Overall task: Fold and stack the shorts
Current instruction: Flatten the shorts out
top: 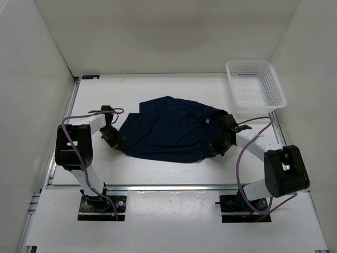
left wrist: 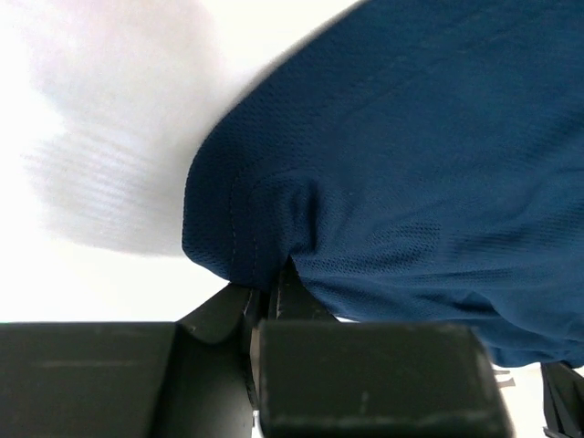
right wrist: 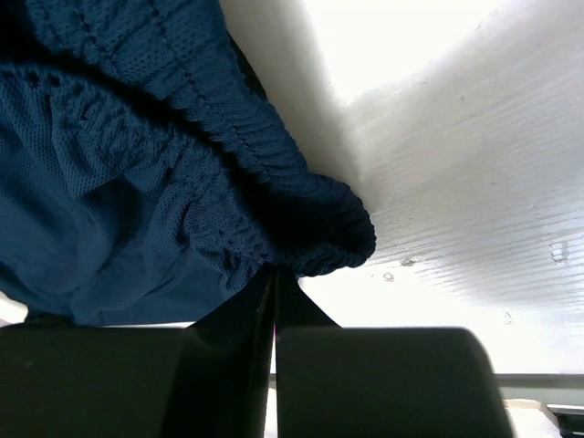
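Shorts (top: 171,129) are lying rumpled, not folded, in the middle of the white surface (top: 158,168), right between the two arms, with the waistband end toward the right and a leg hem toward the left. Left arm (top: 73,150) goes up from its base, bends at the elbow out by the left wall, and then the forearm comes across to the right, wrist tipped down so the left fingers (top: 119,143) sit at the near-left edge of the fabric. In the left wrist view those fingers (left wrist: 290,297) are pressed together on a little fold of the stitched hem, with the navy mesh bunching up right above them. Right arm (top: 284,171) is pretty much a mirror of that: elbow out on the right, forearm angled back to the left, right fingers (top: 216,148) pointing down at the near-right edge. The right wrist view shows them (right wrist: 260,306) closed tight, pinching the gathered elastic waistband where it curls over. White mesh basket (top: 255,87) sits in the far right corner, not touching the fabric.
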You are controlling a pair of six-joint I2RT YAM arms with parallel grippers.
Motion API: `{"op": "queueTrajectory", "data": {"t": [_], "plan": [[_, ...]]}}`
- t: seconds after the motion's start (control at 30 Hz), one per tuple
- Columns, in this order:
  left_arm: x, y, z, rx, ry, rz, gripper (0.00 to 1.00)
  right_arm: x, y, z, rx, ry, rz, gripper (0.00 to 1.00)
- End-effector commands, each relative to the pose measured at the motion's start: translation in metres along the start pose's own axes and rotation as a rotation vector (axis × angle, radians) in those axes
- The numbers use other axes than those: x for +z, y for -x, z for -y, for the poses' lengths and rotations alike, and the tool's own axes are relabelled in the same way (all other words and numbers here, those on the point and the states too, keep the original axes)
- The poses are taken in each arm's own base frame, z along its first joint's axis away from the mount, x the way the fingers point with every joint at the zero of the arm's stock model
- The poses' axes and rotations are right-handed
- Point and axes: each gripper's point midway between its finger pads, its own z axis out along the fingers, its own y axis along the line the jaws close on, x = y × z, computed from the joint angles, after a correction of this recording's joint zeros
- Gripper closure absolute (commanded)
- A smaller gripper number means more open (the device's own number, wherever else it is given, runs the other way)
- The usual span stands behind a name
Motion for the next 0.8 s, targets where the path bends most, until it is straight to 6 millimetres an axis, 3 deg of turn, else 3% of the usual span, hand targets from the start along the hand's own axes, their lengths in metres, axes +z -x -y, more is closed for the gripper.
{"op": "queueTrajectory", "data": {"t": [0.0,0.23,0.33,0.37,0.4,0.53,0.77], "plan": [[-0.012,0.024,0.024,0.032,-0.077,0.093,0.90,-0.008,0.012,-0.009,0.000,0.029,0.054,1.00],[-0.035,0.035,0.041,0.051,-0.117,0.125,0.90,-0.033,0.025,-0.032,-0.054,0.063,0.102,1.00],[-0.037,0.031,0.042,0.060,-0.116,0.123,0.90,-0.035,0.020,-0.034,-0.066,0.066,0.087,0.75],[-0.035,0.029,0.040,0.058,-0.110,0.117,0.90,-0.031,0.016,-0.032,-0.058,0.049,0.073,0.53],[-0.035,0.029,0.040,0.058,-0.110,0.117,0.90,-0.031,0.017,-0.032,-0.044,0.045,0.081,0.46],[-0.037,0.027,0.042,0.069,-0.116,0.122,0.90,-0.012,0.013,-0.026,-0.032,-0.022,0.042,0.43],[-0.036,0.025,0.044,0.078,-0.115,0.120,0.90,0.010,0.025,-0.028,0.004,-0.116,0.040,0.42]]}}
